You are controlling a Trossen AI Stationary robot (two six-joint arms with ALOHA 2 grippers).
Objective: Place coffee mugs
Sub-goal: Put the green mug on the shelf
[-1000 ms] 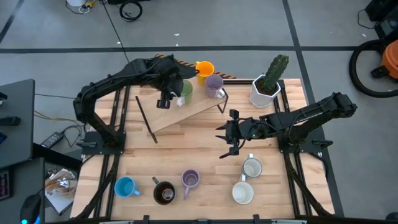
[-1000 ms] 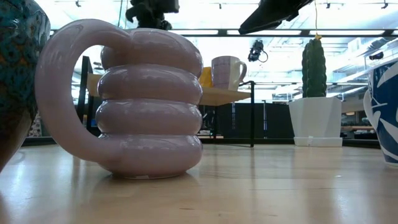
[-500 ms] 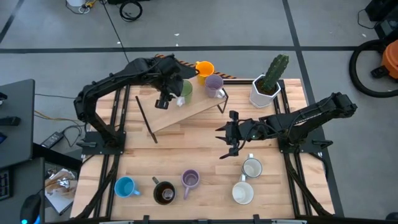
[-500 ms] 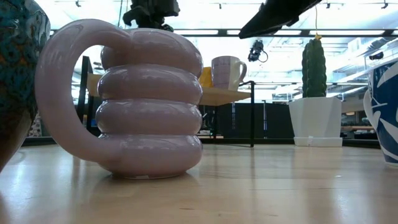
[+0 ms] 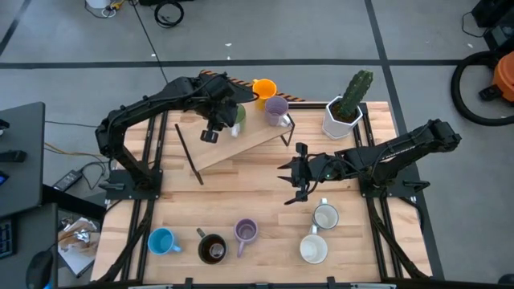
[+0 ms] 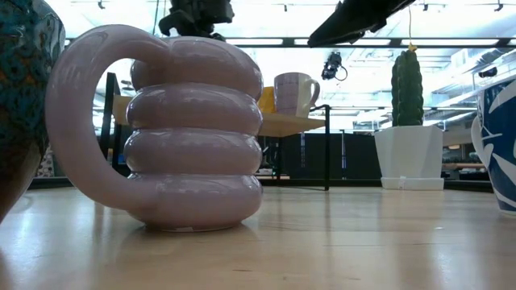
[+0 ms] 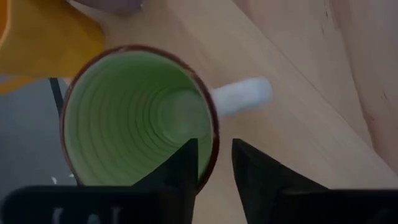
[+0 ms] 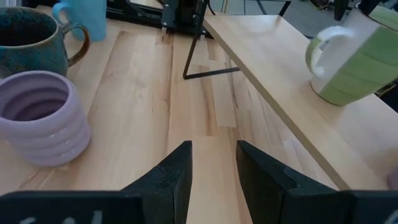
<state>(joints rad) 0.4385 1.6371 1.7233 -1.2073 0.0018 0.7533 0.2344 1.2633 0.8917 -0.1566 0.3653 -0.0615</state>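
High view, table: a pale wooden table (image 5: 265, 185) seen from straight above, with a raised wooden shelf (image 5: 241, 140) slanting across its far left part.
High view, shelf: the orange mug (image 5: 263, 88), a lilac mug (image 5: 276, 109) and the green mug (image 5: 237, 117) stand near the shelf's far edge.
High view, left gripper (image 5: 210, 132): over the shelf, right at the green mug.
High view, right gripper (image 5: 294, 172): above bare table near the middle, apart from every mug.
High view, near edge: blue mug (image 5: 162, 241), dark brown mug (image 5: 213, 249), ribbed lilac mug (image 5: 245, 232) and two white mugs (image 5: 325, 217) (image 5: 313, 250) stand in a loose row.
High view, far right corner: a white cactus pot (image 5: 341, 117).
Low view: the ribbed lilac mug fills the foreground; the shelf and cactus stand behind.
Left wrist view: the fingers (image 7: 180, 171) sit a narrow gap apart astride the green mug's rim, one inside, one outside; whether they press it cannot be told.
Right wrist view: the fingers (image 8: 171, 174) are slightly parted and hold nothing, above bare table beside the shelf.
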